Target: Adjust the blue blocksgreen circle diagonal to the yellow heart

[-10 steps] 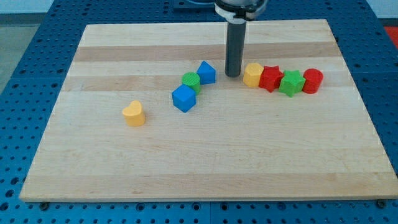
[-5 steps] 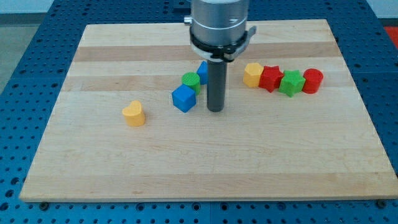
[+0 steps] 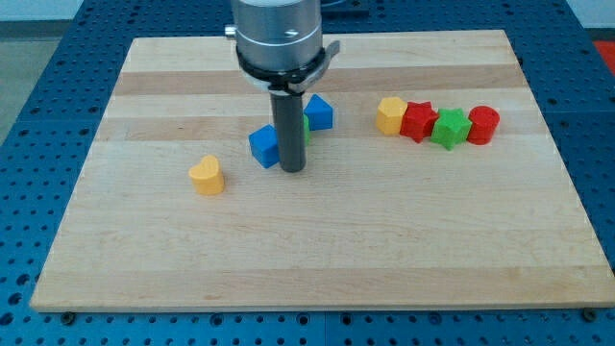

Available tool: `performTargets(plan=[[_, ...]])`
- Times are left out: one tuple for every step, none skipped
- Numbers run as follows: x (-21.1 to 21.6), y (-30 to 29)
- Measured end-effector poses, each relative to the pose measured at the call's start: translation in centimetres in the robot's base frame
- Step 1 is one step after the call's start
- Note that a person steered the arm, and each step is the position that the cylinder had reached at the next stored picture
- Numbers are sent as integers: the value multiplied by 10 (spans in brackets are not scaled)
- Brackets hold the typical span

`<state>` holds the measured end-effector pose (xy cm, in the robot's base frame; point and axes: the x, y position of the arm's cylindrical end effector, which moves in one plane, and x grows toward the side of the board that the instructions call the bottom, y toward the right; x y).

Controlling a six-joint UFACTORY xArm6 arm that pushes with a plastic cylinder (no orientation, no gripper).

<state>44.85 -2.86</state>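
my tip [image 3: 293, 170] sits touching the blue cube's [image 3: 263, 146] right side, no jaws here, just a rod | green circle [image 3: 305, 130] mostly hidden behind rod | blue triangle block [image 3: 319, 111] up-right | yellow heart [image 3: 206, 175] down-left, apart

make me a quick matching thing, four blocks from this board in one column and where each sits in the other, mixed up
Column 1:
1. yellow heart
2. blue cube
3. red cylinder
4. green star

Column 2:
A. far end of the row at the view's right
B. alone toward the view's left
C. just left of my tip
D. between two red blocks

Pairs: 1-B, 2-C, 3-A, 4-D
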Motion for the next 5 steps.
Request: performTargets(plan=[[-13, 9], [-24, 9], [-28, 9], [-24, 13], [-23, 26]])
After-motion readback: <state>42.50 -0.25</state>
